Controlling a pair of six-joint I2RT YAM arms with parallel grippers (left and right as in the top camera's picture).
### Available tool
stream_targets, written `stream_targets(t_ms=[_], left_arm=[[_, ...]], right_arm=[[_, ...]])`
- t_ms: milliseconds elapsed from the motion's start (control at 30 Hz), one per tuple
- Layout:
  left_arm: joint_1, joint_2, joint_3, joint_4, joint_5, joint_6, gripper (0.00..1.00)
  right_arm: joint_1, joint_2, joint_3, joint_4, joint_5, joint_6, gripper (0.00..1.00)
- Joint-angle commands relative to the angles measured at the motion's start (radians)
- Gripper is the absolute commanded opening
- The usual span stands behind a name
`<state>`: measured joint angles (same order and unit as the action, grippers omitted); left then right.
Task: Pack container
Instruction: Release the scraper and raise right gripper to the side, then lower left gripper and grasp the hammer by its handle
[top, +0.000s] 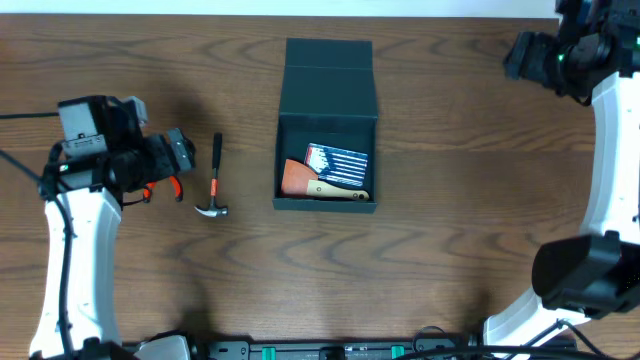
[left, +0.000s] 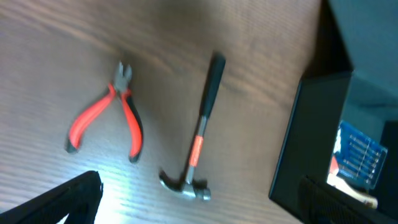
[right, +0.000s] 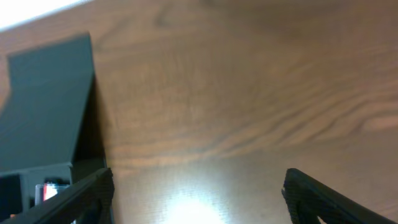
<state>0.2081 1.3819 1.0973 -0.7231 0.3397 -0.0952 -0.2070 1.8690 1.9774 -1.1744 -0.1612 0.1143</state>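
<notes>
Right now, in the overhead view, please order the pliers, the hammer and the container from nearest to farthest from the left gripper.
1. Pliers, directly beside the left gripper.
2. Hammer, between pliers and container.
3. Container, farthest, mid-view.

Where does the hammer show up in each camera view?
Overhead: hammer left of centre, left of the box.
Left wrist: hammer in the centre, head toward the bottom; box at right.
Right wrist: hammer not in view; box at left.
Shared landmark: the box.
</notes>
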Motion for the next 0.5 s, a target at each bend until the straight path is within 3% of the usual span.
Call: stream_targets(t_ms=[0,67,233,467], left_arm=[[-0.051,0.044,0.009,-0.032,-0.046,-0.019,0.99],[-0.099,0.074,0.018,-0.054,-0.119,-0.018,0.98],[-0.235,0.180,0.055,-0.105,-0.335,-0.003,0.98],[-0.273,0.331,0.055,-0.089,-0.341,0.101,1.00]], right_arm=[[0.006,0.036,-0.034,-0.007,-0.038,0.008,0.94],[0.006,0.052,-0.061,0.001,-0.038,0.008,0.99],[0.006,0.085,-0.130,0.048,-0.038,0.008,0.99],[0.006,0.114,-0.180,0.086,-0.038,0.008,0.96]])
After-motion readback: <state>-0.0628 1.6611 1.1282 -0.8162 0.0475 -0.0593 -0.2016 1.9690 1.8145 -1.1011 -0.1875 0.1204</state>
